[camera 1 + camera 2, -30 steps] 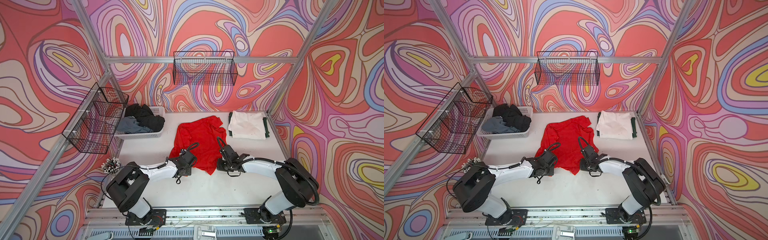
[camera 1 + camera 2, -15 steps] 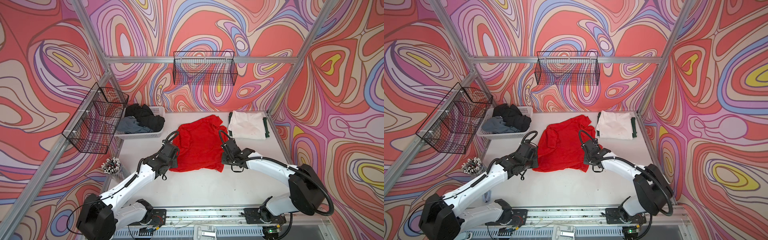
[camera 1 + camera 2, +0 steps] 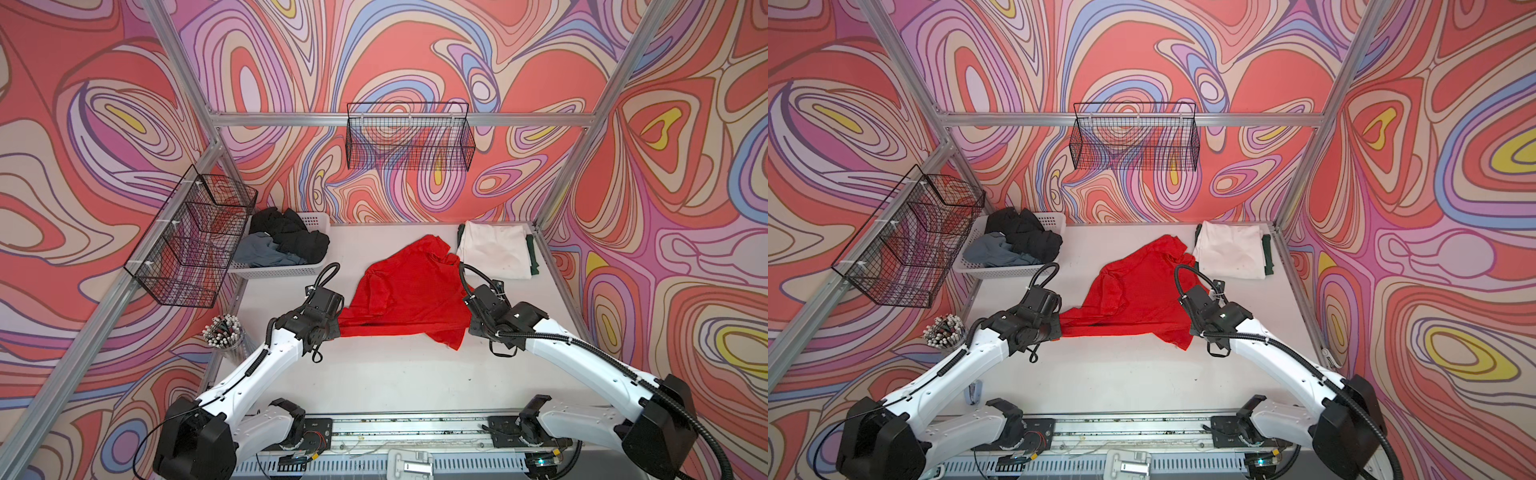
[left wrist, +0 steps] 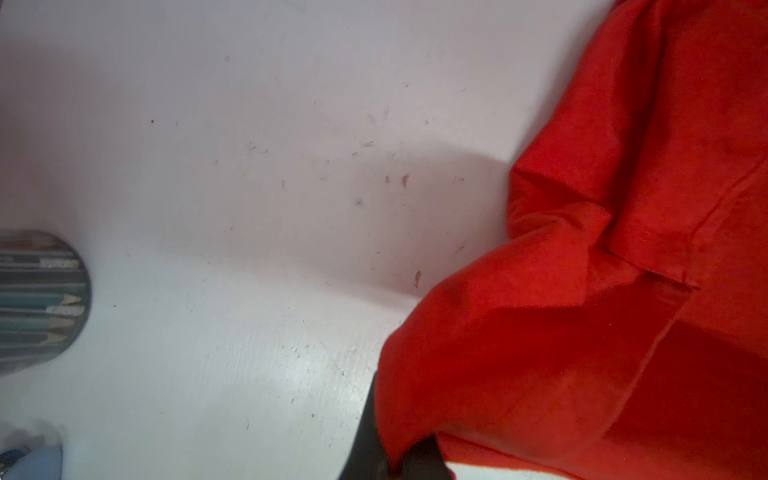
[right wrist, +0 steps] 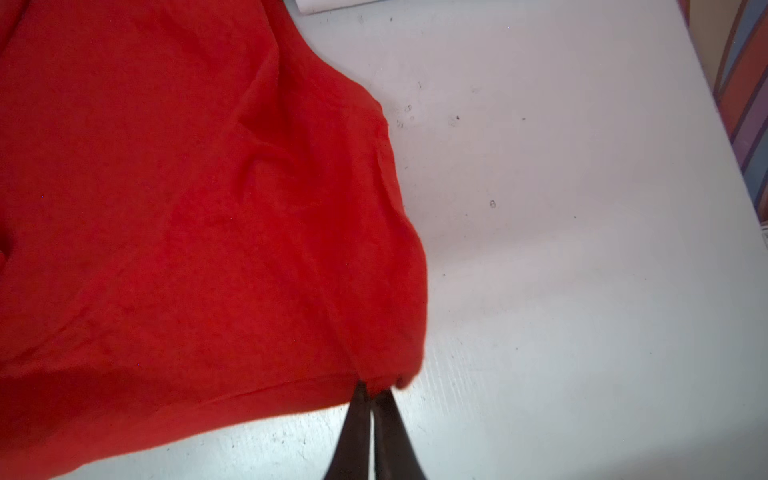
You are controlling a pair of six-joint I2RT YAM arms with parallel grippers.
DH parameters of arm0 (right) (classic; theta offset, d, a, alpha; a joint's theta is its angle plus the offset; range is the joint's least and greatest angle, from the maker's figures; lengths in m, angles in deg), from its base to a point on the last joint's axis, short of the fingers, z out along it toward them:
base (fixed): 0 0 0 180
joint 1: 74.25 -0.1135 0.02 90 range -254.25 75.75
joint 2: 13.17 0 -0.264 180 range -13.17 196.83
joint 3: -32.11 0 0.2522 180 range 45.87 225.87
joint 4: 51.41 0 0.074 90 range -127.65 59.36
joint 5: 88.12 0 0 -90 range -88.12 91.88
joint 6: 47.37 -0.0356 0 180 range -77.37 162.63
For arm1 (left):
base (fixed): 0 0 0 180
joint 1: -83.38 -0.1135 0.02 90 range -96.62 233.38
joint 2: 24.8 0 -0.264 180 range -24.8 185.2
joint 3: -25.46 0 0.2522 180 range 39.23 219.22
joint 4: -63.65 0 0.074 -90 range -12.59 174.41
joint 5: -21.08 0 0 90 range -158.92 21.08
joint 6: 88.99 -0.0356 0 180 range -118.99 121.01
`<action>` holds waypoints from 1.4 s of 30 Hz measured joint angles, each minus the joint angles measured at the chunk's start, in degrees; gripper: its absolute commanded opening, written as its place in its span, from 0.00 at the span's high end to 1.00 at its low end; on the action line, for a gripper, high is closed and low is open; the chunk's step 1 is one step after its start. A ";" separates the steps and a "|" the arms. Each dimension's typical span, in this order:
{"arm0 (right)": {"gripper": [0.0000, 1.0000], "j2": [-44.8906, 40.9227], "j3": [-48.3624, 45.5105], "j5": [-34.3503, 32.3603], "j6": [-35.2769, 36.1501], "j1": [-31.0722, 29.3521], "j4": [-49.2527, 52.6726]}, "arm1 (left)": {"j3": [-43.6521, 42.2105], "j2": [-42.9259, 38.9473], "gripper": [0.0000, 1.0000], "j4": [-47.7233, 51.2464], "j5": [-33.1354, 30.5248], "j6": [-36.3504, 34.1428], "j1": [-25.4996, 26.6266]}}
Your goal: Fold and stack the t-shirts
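Presently the chief hazard is slippage. Each grip takes only a thin pinch at the cloth's margin, and a sharp pull apart would, in my judgement, draw the hem free on one side and let the red t-shirt (image 3: 407, 299) collapse into a heap. A second risk lies at the far end. There the shirt's bunched upper part sits just beside the white t-shirt (image 3: 494, 249), which lies over the dark green t-shirt (image 3: 532, 259), and dragging could disturb that stack. The turned-under corner near the right arm would be pressed into any fold made before flattening.

The left gripper (image 4: 392, 453) is clenched on the shirt's near-left corner. Cloth drapes over its dark fingers in the wrist view, so the exact bite is hard to make out. The right gripper (image 5: 372, 392) is clamped on a seam at the hem, fingertips pressed together with red fabric between them.

In both top views the shirt lies mid-table (image 3: 395, 374). Its near edge is stretched taut between the two grippers, and the rest lies rumpled toward the back. The black t-shirt (image 3: 291, 232) and grey t-shirt (image 3: 262, 253) sit in the white basket (image 3: 286, 272), well apart at far left.
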 measured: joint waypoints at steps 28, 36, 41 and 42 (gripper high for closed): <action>0.23 6.84 -0.42 16.96 2.38 0.26 -15.96 | 26.86 37.11 0.37 -9.66 12.81 -4.96 10.36; 0.30 4.92 -7.13 19.71 1.25 1.97 -20.46 | 29.90 43.89 0.56 -11.04 12.98 -6.05 10.32; 0.31 5.81 -9.18 22.23 1.36 2.82 -23.32 | 30.29 46.29 0.77 -11.39 13.66 -6.12 10.32; 0.31 6.29 -9.25 22.53 1.49 2.86 -23.80 | 30.29 46.31 0.79 -11.39 13.66 -6.05 10.32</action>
